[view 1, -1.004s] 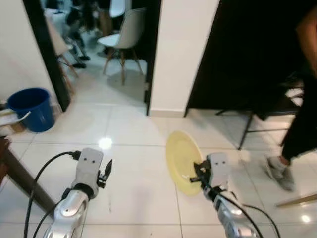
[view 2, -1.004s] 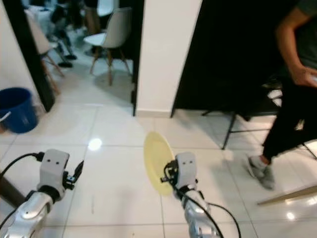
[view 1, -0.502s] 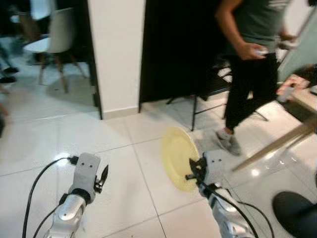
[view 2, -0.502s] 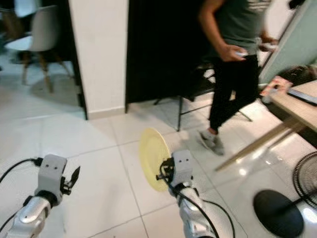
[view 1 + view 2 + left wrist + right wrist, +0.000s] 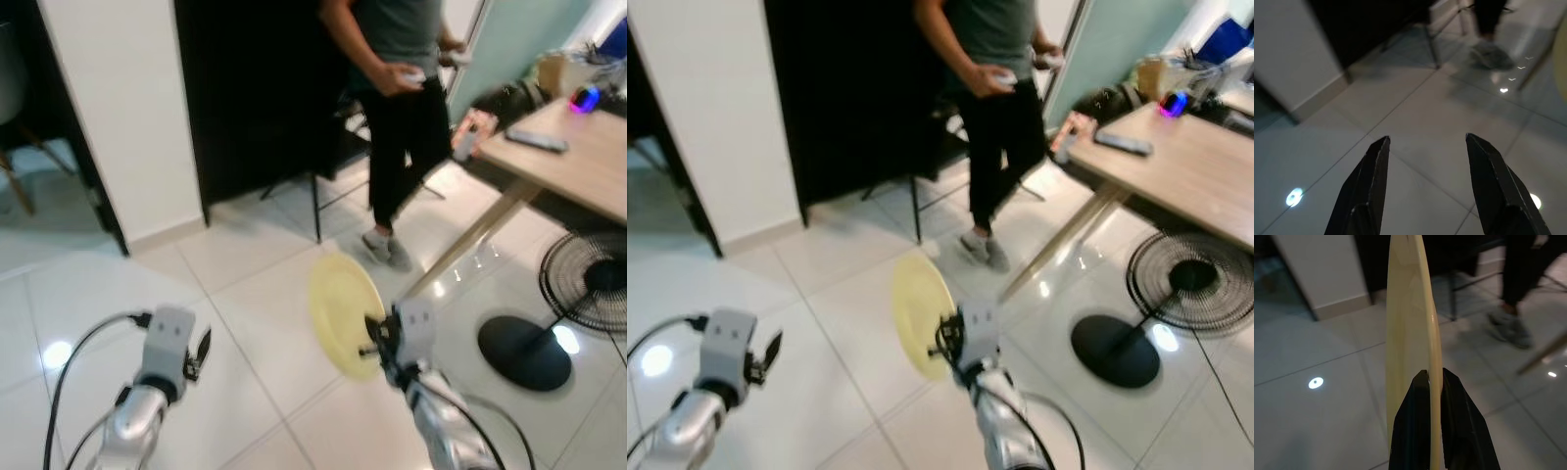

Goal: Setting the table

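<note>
Black fingers of the right end effector (image 5: 370, 339) are seen pinched on the lower rim of a pale yellow plate (image 5: 343, 311), which is held on edge near the lower centre of the frame, above the white tiled floor (image 5: 245, 294); in the right wrist view the plate's thin rim (image 5: 1420, 333) is clamped between the two fingers (image 5: 1409, 431). At the lower left of the frame the left end effector (image 5: 201, 350) is held out over the tiles, its fingers (image 5: 1369, 191) spread apart with nothing between them. Further back, right of centre, a black floor fan (image 5: 585, 284) is set on the tiles beneath a wooden table (image 5: 558, 171) at the upper right. At the top centre a person in dark trousers (image 5: 397, 147) is seen standing beside a black chair (image 5: 328, 162), before a dark doorway (image 5: 245, 88).
</note>
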Controlling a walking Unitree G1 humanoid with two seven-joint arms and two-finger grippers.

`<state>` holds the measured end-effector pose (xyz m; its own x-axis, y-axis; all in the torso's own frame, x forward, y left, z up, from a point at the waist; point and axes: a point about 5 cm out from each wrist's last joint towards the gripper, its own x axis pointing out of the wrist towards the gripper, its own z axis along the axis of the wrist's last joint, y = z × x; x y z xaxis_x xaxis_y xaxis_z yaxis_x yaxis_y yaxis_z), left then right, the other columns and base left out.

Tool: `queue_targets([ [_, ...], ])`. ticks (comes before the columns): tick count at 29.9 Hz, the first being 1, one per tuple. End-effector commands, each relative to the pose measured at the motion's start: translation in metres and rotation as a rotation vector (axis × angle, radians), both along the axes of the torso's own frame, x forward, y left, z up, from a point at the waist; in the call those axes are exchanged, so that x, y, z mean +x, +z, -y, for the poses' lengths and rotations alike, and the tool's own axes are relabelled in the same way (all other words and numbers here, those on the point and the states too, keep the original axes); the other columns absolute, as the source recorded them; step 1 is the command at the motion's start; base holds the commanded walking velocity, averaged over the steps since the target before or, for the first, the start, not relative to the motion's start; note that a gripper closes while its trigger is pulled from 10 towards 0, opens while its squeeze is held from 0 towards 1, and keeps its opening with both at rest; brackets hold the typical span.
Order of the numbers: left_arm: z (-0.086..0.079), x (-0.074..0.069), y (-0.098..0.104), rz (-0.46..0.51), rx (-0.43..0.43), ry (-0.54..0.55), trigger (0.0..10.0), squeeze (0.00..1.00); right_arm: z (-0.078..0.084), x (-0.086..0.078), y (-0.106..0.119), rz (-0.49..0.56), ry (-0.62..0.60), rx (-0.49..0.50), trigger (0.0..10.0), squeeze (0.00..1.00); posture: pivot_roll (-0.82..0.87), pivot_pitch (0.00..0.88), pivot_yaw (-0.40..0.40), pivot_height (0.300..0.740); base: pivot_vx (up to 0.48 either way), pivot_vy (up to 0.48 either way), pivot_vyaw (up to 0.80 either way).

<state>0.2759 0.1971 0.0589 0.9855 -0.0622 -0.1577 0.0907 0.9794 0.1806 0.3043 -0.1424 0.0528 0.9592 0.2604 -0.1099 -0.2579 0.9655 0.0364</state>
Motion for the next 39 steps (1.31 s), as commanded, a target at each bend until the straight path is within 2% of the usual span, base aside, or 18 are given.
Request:
queue_targets([
  [1, 0.0015, -0.0020, -0.0041, -0.013, -0.003, -0.004, 10.0, 0.00, 0.0013, -0.0006, -0.0012, 0.000, -0.005, -0.002, 10.0, 0.00, 0.04, 0.002, 0.014, 0.740, 0.000, 0.000, -0.80],
  [10, 0.0028, -0.0013, -0.0042, -0.017, -0.047, 0.010, 10.0, 0.00, 0.0005, 0.0008, -0.0004, 0.004, 0.001, -0.001, 10.0, 0.00, 0.05, 0.002, 0.010, 0.740, 0.000, 0.000, -0.80],
  [39, 0.0032, -0.0011, -0.0051, -0.031, -0.039, 0.001, 10.0, 0.00, 0.0028, -0.0006, -0.0014, 0.005, -0.019, 0.003, 10.0, 0.00, 0.04, 0.016, 0.023, 0.740, 0.000, 0.000, -0.80],
])
